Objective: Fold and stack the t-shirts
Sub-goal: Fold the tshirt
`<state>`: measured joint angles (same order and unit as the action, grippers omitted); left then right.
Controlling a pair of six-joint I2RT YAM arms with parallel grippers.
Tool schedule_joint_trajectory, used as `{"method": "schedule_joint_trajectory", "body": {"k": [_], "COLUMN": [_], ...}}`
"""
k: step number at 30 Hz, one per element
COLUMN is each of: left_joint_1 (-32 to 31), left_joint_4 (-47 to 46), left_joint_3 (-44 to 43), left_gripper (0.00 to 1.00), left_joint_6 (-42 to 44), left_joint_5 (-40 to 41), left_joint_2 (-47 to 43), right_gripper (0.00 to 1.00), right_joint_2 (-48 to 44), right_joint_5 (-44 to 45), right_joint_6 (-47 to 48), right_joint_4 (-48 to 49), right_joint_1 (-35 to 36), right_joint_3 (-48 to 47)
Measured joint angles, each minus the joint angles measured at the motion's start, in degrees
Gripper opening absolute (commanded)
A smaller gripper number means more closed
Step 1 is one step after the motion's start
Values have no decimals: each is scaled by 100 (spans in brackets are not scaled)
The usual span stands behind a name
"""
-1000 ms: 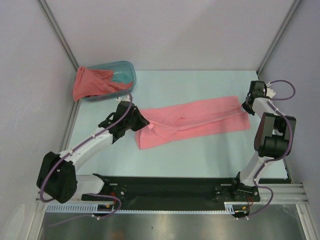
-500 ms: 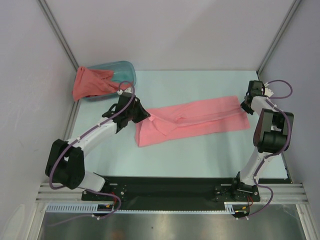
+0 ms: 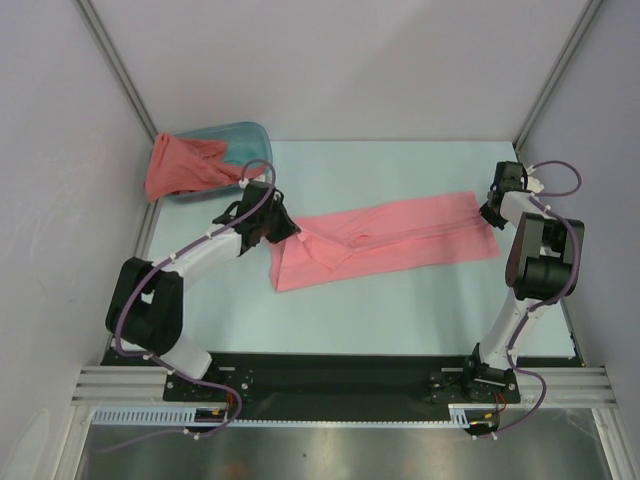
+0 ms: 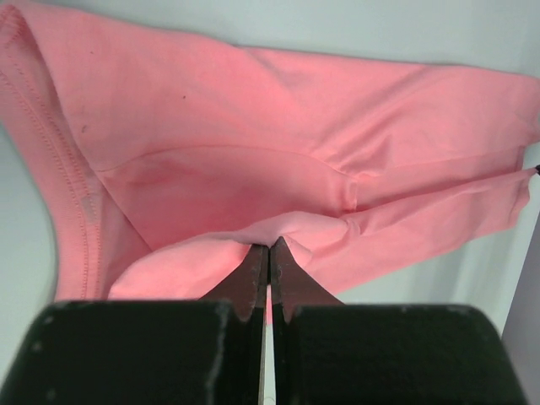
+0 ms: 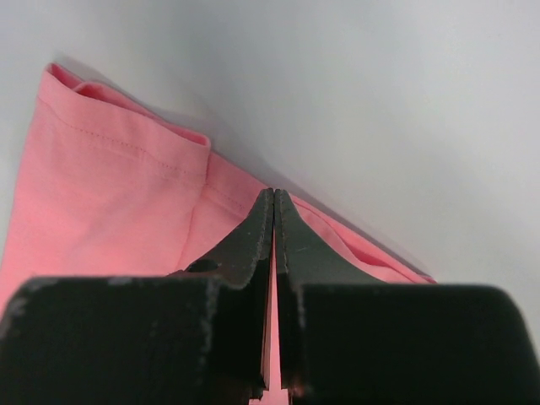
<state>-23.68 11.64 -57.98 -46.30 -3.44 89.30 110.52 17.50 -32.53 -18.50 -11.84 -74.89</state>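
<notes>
Clenched tight on a raised fold at the left end of the pink shirt point(image 3: 400, 235) with the left gripper point(image 4: 268, 246); clamped just as hard on the right hem with the right gripper point(image 5: 273, 192). Lying as a long folded strip across the middle of the table point(image 3: 400, 310), strung between both grips. Against a second ago: reached further in on the left, elbow swung close, lower-left flap drawn shorter and tidier; barely shifted on the right. Probably tensioning before a crosswise fold. Still waiting: red shirt point(image 3: 180, 165) draped over the tub point(image 3: 252, 140), far left corner.
</notes>
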Motion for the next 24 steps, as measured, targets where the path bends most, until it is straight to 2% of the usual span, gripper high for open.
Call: {"method": "schedule_joint_trajectory", "body": {"k": [18, 23, 24], "left_joint_1": [238, 289, 297], "left_joint_4": [-85, -87, -85], "left_joint_3": [-166, -166, -166], "left_gripper": [1, 5, 7], "left_joint_6": [140, 140, 142], "left_joint_5": [-155, -153, -153], "left_joint_2": [354, 398, 404], "right_gripper": [0, 0, 2], "right_joint_2": [256, 291, 302], "right_joint_5": [-109, -160, -173], "right_joint_6": [-4, 0, 0], "right_joint_4": [24, 24, 24], "right_joint_1": [-57, -61, -63], "right_joint_3": [-151, -238, -264]}}
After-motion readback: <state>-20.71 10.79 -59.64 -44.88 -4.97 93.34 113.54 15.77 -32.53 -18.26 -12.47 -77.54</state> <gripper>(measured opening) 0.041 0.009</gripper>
